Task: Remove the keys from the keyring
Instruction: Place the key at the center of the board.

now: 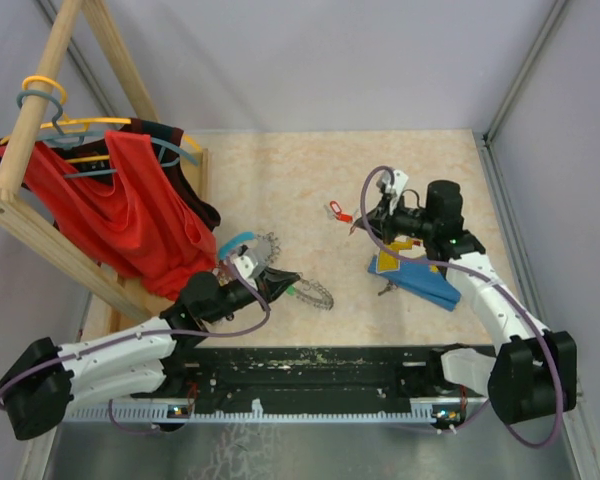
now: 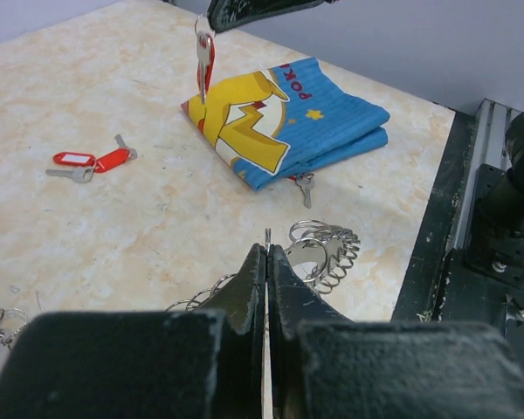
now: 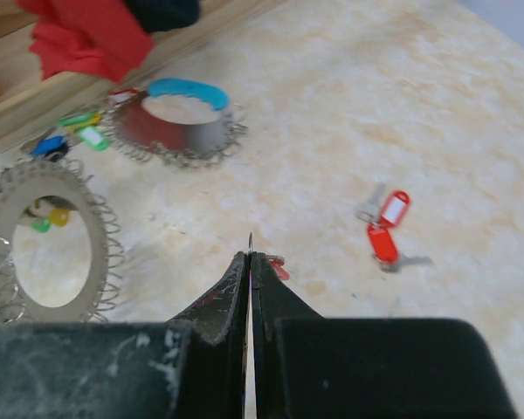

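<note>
**Rack at the left, folded cloth at the right**

A wooden rack (image 1: 40,85) stands at the left edge of the desk (image 1: 280,170), which has a beige, marble-like top. A red garment (image 1: 130,210) hangs on the rack from plastic hangers (image 1: 90,122), with a dark garment (image 1: 205,210) behind it. A folded blue cloth (image 1: 420,278) with a yellow print lies flat near the right edge. A black strip (image 1: 320,365) runs along the near edge.

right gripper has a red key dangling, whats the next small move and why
Probably lower the right gripper toward the two loose keys on the table and open it. It is shut on a red key that hangs clear of the keyring, which the left gripper pinches, so setting it down beside the others looks like the next step.
</note>
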`<action>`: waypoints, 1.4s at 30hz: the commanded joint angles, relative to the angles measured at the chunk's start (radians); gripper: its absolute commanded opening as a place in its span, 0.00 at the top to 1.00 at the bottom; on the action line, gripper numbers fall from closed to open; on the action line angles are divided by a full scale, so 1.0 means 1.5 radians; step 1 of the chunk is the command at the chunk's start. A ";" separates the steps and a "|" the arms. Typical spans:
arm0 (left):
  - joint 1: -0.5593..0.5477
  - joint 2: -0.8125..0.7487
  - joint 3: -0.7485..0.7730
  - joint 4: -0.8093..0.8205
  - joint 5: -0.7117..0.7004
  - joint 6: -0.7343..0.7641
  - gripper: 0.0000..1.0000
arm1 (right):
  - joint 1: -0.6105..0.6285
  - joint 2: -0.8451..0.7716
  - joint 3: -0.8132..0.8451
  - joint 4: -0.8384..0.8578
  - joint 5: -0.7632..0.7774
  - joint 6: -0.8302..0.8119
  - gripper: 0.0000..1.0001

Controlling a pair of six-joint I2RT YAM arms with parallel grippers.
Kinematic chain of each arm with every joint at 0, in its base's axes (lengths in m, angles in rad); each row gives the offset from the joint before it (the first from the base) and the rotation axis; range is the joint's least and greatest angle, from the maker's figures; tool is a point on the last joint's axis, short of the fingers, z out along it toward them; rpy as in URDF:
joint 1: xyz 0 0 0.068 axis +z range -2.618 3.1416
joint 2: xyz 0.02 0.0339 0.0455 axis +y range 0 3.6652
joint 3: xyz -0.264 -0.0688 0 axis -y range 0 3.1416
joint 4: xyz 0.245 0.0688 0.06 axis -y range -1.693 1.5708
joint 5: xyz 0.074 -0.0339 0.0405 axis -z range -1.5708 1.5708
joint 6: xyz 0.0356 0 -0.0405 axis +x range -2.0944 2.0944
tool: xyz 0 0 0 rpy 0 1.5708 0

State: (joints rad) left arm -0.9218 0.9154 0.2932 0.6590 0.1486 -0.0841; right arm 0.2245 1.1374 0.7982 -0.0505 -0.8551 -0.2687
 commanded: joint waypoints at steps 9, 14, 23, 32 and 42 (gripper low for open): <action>0.040 0.058 0.053 0.087 0.042 -0.122 1.00 | -0.104 0.019 -0.001 0.120 0.161 0.084 1.00; 0.042 0.065 0.060 0.090 0.048 -0.154 1.00 | -0.141 0.037 0.021 0.127 0.149 0.098 1.00; 0.047 0.081 0.083 0.092 0.071 -0.175 1.00 | -0.207 0.118 0.115 0.107 0.109 0.083 1.00; 0.077 0.088 0.089 0.112 0.105 -0.183 1.00 | -0.219 0.215 0.176 0.128 0.117 0.081 1.00; 0.144 0.124 0.082 0.173 0.158 -0.189 1.00 | -0.224 0.348 0.269 0.086 0.129 0.071 1.00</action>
State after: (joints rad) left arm -0.7330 1.0817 0.3943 0.8043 0.3321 -0.3519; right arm -0.1032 1.6081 1.1110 0.0830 -0.6693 -0.1417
